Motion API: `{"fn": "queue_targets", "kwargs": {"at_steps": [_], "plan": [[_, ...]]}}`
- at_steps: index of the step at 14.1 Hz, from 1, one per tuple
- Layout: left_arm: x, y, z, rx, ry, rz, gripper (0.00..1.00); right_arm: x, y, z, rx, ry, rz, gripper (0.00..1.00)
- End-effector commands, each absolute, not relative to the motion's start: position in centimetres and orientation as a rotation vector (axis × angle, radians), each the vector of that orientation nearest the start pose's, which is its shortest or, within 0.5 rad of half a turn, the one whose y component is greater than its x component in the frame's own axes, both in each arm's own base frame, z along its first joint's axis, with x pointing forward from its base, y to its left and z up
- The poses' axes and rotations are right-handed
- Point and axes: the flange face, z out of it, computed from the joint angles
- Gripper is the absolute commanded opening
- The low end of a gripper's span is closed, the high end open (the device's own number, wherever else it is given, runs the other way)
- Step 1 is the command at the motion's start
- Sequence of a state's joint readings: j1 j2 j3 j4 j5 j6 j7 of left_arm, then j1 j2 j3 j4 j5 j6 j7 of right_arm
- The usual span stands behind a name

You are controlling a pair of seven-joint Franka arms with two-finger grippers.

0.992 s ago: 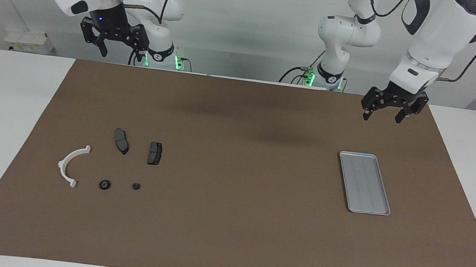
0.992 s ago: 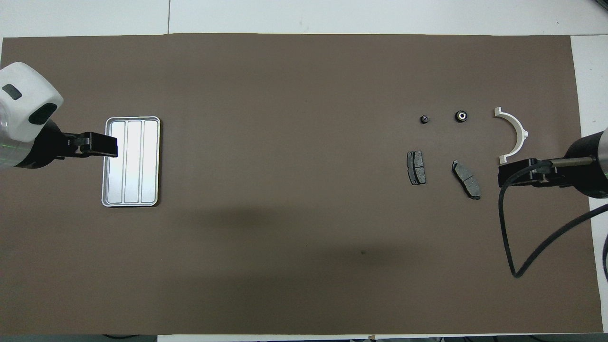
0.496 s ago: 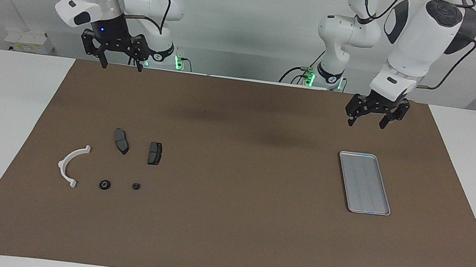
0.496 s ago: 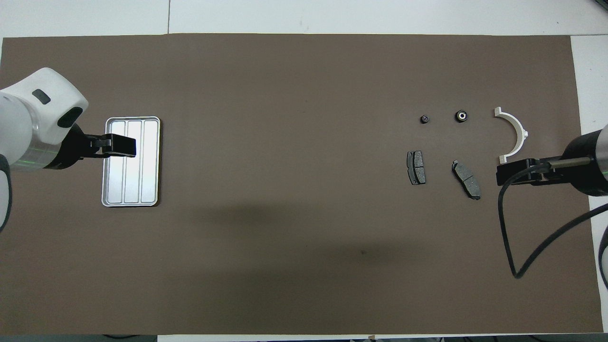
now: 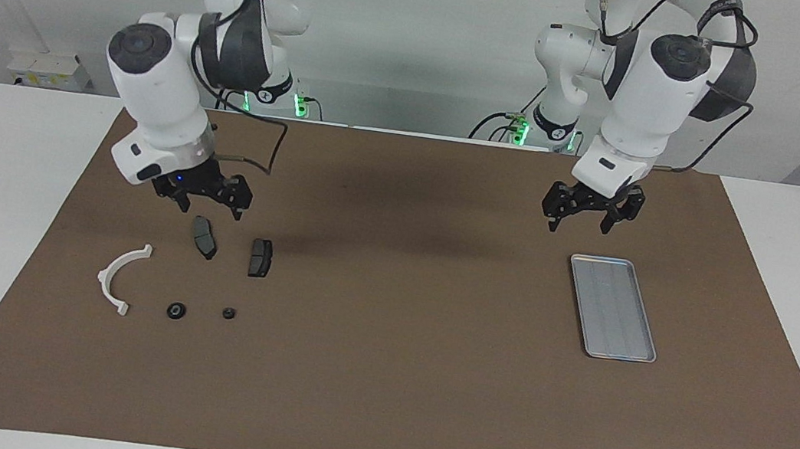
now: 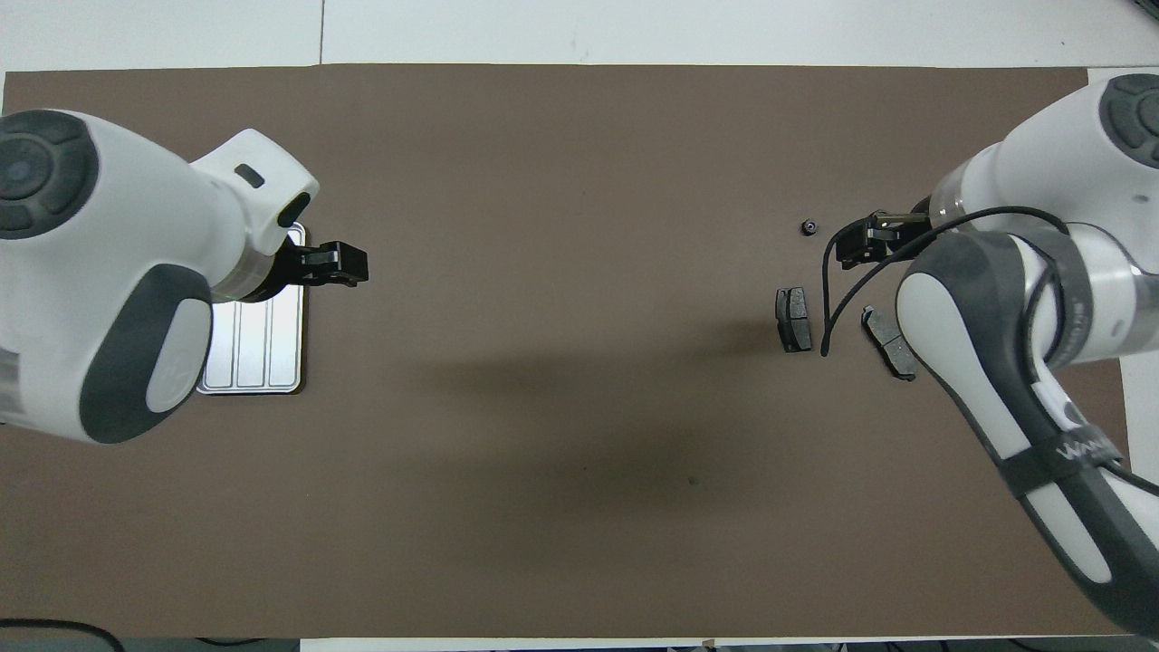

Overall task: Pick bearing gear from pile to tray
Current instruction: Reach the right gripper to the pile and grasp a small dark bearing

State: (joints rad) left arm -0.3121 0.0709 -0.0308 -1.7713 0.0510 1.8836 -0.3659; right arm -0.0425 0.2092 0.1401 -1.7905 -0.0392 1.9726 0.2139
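Since the bearing gear, lying beside the white bracket, looks small, hard and light, the right gripper, fingers apart and empty, should pinch its rim; left gripper likewise apart.

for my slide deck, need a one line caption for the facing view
Right pincer open above the pile's dark pads, left pincer open near the empty tray.

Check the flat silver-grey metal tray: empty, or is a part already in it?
Empty. In the facing view the flat silver-grey metal tray shows only its bare ribbed base; the small black round pieces lie on the brown mat.
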Motion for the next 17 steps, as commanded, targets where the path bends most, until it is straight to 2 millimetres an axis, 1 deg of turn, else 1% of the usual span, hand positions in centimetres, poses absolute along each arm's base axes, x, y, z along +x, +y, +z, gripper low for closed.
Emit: {"fn": "queue_targets", "kwargs": {"at_steps": [1, 2, 3, 5, 6, 7, 10, 12, 14, 15, 16, 17], "plan": [[57.1, -22.7, 50.9, -3.090, -0.048, -0.109, 1.00, 64.2, 6.3, 38.8, -3.172, 0.235, -0.013, 1.00], [57.1, -22.8, 51.0, -3.091, -0.045, -0.119, 1.00, 65.3, 6.5, 37.1, -3.184, 0.276, -0.019, 1.00], [57.1, -22.8, 51.0, -3.090, -0.049, -0.122, 1.00, 66.4, 7.4, 35.6, -3.194, 0.322, -0.015, 1.00], [57.1, -22.8, 51.0, -3.091, -0.049, -0.126, 1.00, 68.8, 7.6, 32.4, -3.203, 0.407, 0.008, 1.00], [57.2, -22.8, 50.9, -3.091, -0.051, -0.126, 1.00, 69.5, 7.7, 31.1, -3.200, 0.439, 0.018, 1.00], [57.2, -22.7, 50.8, -3.089, -0.050, -0.125, 1.00, 69.7, 7.6, 30.0, -3.197, 0.457, 0.030, 1.00], [57.2, -22.6, 50.5, -3.090, -0.053, -0.127, 1.00, 70.3, 7.5, 28.0, -3.180, 0.515, 0.021, 1.00], [57.1, -22.7, 50.4, -3.090, -0.051, -0.127, 1.00, 70.4, 7.6, 28.0, -3.171, 0.521, 0.010, 0.99], [57.0, -22.8, 50.2, -3.091, -0.048, -0.131, 1.00, 70.4, 7.7, 28.1, -3.169, 0.522, 0.016, 0.89], [57.0, -22.7, 49.9, -3.090, -0.049, -0.125, 1.00, 70.4, 7.6, 28.2, -3.163, 0.529, 0.019, 0.78], [57.0, -22.7, 50.0, -3.090, -0.049, -0.127, 1.00, 70.3, 7.6, 28.2, -3.157, 0.540, 0.026, 0.64], [57.0, -22.7, 50.0, -3.091, -0.049, -0.129, 1.00, 70.3, 7.3, 28.1, -3.153, 0.569, 0.030, 0.42]]}}
